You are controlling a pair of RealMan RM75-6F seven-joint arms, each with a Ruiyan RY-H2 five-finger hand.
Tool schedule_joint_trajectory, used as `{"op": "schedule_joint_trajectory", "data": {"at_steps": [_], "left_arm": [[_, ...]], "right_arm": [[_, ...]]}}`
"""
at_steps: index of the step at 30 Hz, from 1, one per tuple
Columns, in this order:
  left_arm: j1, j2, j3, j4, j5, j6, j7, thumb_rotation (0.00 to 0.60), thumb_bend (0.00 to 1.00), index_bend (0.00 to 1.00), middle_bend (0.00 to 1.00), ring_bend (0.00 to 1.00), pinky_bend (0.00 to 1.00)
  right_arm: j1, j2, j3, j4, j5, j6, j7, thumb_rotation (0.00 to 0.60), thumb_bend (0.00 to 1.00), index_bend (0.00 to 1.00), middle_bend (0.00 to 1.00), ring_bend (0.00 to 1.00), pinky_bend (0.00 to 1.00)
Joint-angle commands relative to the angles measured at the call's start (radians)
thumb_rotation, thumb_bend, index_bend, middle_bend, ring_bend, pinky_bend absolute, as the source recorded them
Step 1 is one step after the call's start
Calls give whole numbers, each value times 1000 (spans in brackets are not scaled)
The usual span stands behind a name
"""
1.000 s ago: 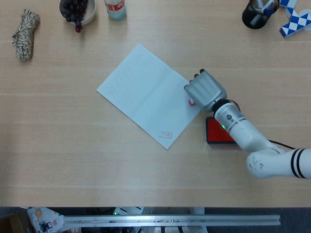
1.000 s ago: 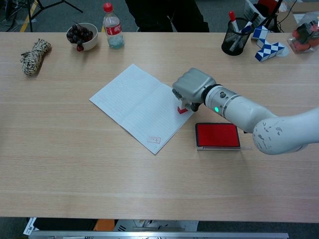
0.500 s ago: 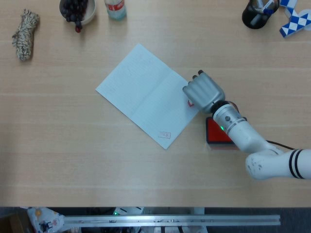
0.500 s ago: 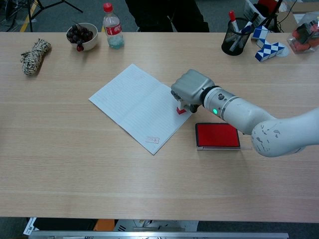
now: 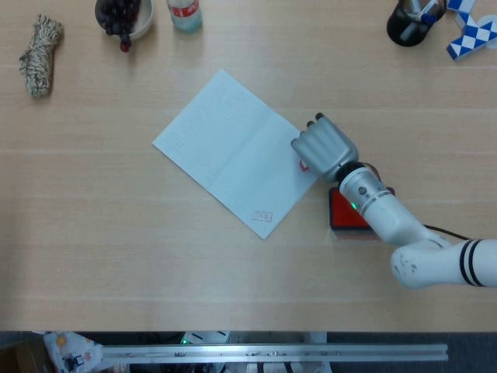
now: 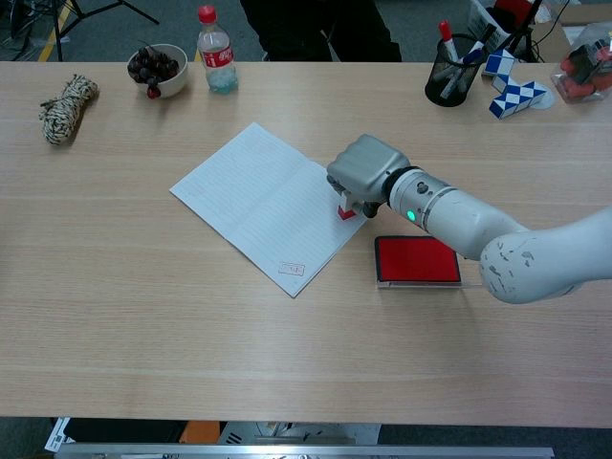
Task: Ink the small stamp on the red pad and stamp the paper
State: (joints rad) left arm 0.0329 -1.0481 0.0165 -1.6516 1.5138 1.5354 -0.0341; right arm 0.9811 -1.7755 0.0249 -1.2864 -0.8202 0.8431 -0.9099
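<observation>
My right hand [image 5: 324,146] [image 6: 365,170] grips the small red stamp [image 6: 345,211] [image 5: 304,165] and holds it down at the right edge of the white lined paper [image 5: 225,151] [image 6: 264,201]. The hand's back hides most of the stamp. One red stamp mark [image 5: 264,215] [image 6: 291,270] shows near the paper's near corner. The red ink pad [image 6: 416,259] [image 5: 344,210] lies open on the table just right of the paper, partly under my forearm in the head view. My left hand is out of both views.
A rope bundle [image 6: 63,107], a bowl of dark fruit [image 6: 158,68] and a plastic bottle [image 6: 216,51] stand along the far left edge. A black pen holder [image 6: 451,71] and a blue-white folding puzzle [image 6: 516,88] sit at the far right.
My right hand and the stamp have shifted slightly left. The paper has slid a little left with them.
</observation>
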Motion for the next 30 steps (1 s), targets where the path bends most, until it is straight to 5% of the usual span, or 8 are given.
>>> {"op": "schedule_joint_trajectory", "data": {"at_steps": [1,20,30], "left_arm": [[0,0,0,0,0,0,0,600,192,124,107,187,169],[8,2,0,3,8,15,-13,600,193,119,107,187,168],[8,6,1,-3,19,22,-15,600,193,109,107,187,168]], "right_arm": [[0,0,-2,1,1,1,-2,600,359,715,547,413,344],[-6,3,-2,-7,-7,14,12,600,360,716,547,413,344],[-48,138,25,-129,-46,78,91,600,359,716,547,414,344]]}}
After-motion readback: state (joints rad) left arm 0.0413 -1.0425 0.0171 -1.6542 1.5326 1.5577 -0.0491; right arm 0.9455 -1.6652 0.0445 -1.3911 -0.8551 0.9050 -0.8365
